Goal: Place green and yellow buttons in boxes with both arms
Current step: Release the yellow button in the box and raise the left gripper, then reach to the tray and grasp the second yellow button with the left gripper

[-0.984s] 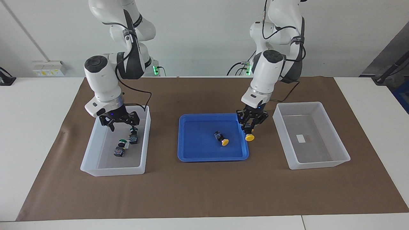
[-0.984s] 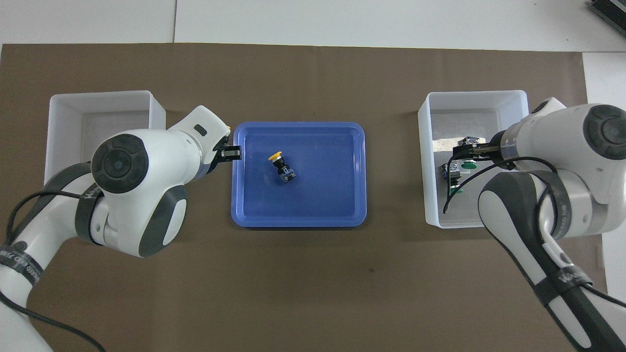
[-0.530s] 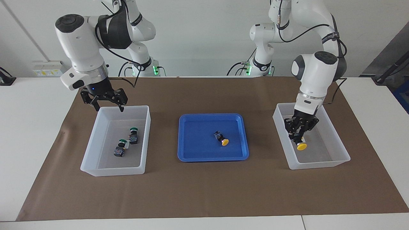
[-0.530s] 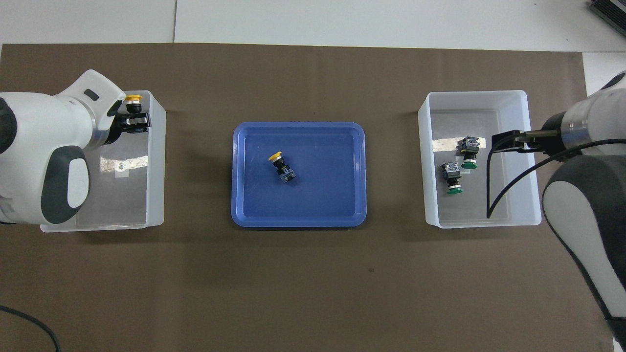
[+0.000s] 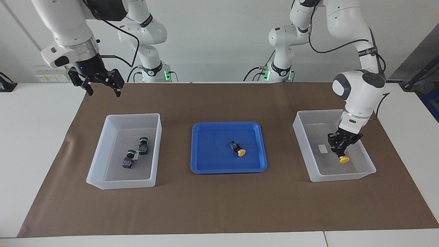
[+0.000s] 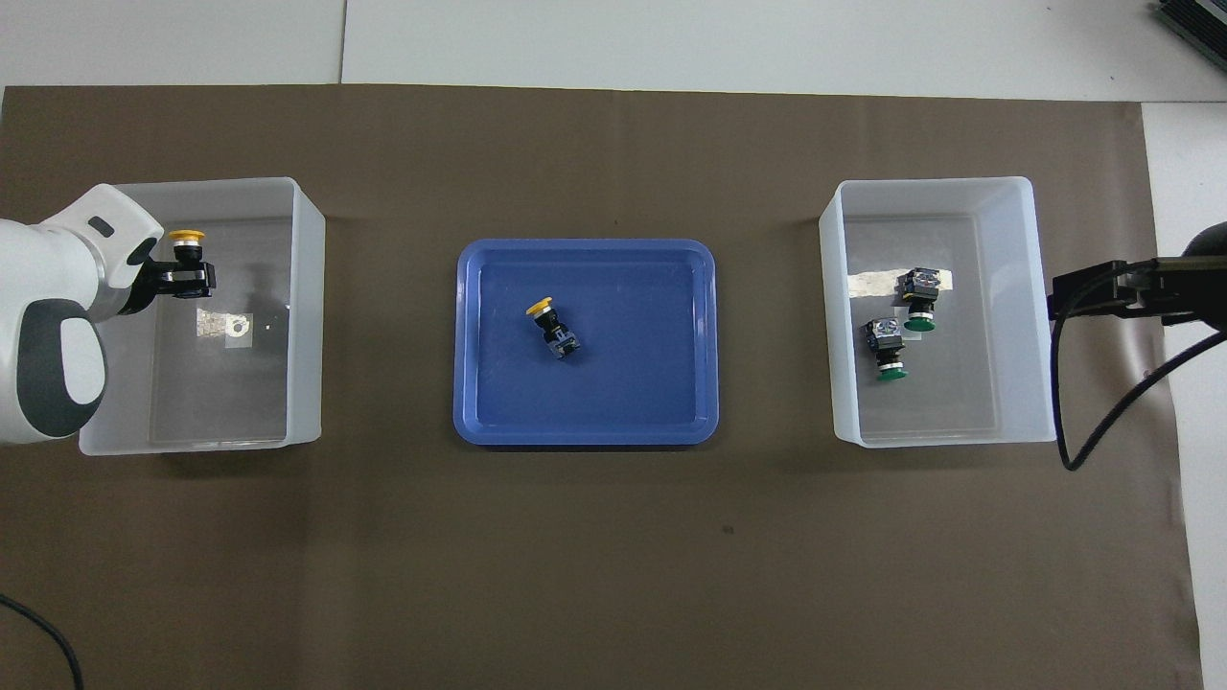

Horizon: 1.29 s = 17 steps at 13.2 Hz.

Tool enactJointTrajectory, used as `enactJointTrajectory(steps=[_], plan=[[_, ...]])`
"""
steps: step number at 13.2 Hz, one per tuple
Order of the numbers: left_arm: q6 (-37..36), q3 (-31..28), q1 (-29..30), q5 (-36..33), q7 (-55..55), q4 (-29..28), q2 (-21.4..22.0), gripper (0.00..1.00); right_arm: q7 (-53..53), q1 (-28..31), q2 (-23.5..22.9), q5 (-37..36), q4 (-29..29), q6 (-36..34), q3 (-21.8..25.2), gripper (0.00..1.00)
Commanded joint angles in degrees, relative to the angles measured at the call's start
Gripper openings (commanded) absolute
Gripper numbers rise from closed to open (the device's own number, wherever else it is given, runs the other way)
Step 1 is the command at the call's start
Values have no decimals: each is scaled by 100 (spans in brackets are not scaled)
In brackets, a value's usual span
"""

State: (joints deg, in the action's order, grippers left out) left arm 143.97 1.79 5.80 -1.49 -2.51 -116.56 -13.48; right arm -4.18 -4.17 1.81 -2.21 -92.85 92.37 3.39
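Fingers of the left gripper pinch a yellow button by its black body, cap sideways, low inside the box at the left arm's end, beside its white label. Right gripper hangs raised with fingers spread, empty, over the brown mat near the right arm's box, which holds two green buttons. Second yellow button lies on its side in the blue tray, mid-tabletop.

A white bench carries a wide brown mat. A plain white wall rises past it, with a small socket box low down.
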Motion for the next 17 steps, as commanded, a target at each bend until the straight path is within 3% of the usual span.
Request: enactJointTrajectory(steps=[1, 2, 3, 4, 8, 12, 17], plan=[[412, 75, 123, -123, -21, -7, -303, 5, 181, 126, -6, 63, 13, -88, -66, 100], [422, 75, 123, -123, -21, 2, -330, 31, 172, 135, 3, 80, 4, -88, -66, 100], [361, 75, 106, -123, -21, 37, -339, 68, 172, 135, 3, 89, 4, -88, -66, 100], [360, 75, 79, -132, -21, 54, -339, 97, 172, 135, 3, 89, 4, -62, -66, 100], [125, 102, 26, -132, -21, 291, -60, 100, 461, 258, -6, 168, 170, -351, -40, 100], [-1070, 111, -631, -132, 215, 844, 267, 100, 515, 373, -6, 344, 285, -562, -40, 100], [-1090, 102, -2177, -141, 2716, 661, 311, 100, 497, 338, 144, 335, 153, -518, -66, 100]])
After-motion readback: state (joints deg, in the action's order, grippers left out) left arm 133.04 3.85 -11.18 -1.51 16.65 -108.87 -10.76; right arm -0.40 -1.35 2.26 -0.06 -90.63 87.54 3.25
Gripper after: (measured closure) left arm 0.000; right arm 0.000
